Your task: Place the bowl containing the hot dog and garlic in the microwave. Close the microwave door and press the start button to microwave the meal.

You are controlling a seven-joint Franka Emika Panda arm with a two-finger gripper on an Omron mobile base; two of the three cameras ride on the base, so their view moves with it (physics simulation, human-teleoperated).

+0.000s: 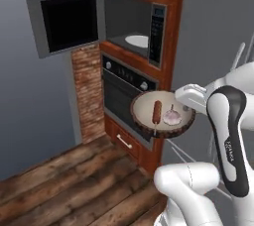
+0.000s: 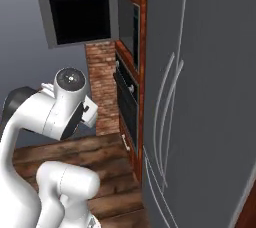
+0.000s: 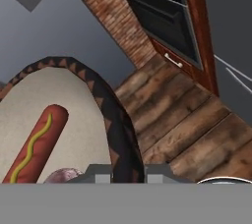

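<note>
The dark brown bowl (image 1: 144, 107) hangs in the air in front of the oven, below the microwave (image 1: 130, 22). On its pale inside lie the hot dog (image 1: 157, 111) and the garlic (image 1: 172, 116). My gripper (image 1: 187, 106) is shut on the bowl's right rim. In the hand view the gripper (image 3: 127, 171) clamps the dark rim of the bowl (image 3: 64, 95), with the hot dog (image 3: 37, 144) and a bit of garlic (image 3: 66, 175) inside. The microwave door (image 1: 69, 22) stands swung open to the left, and the microwave door (image 2: 80, 19) also shows from the right.
A white turntable plate (image 1: 138, 40) lies inside the microwave, whose keypad (image 1: 157, 34) is on its right. Below are the knobbed oven (image 1: 124, 96) and a drawer (image 1: 124, 141). A brick column (image 1: 89, 91) stands left; the grey fridge (image 2: 200, 97) rises right. Wooden floor (image 1: 64, 180) below.
</note>
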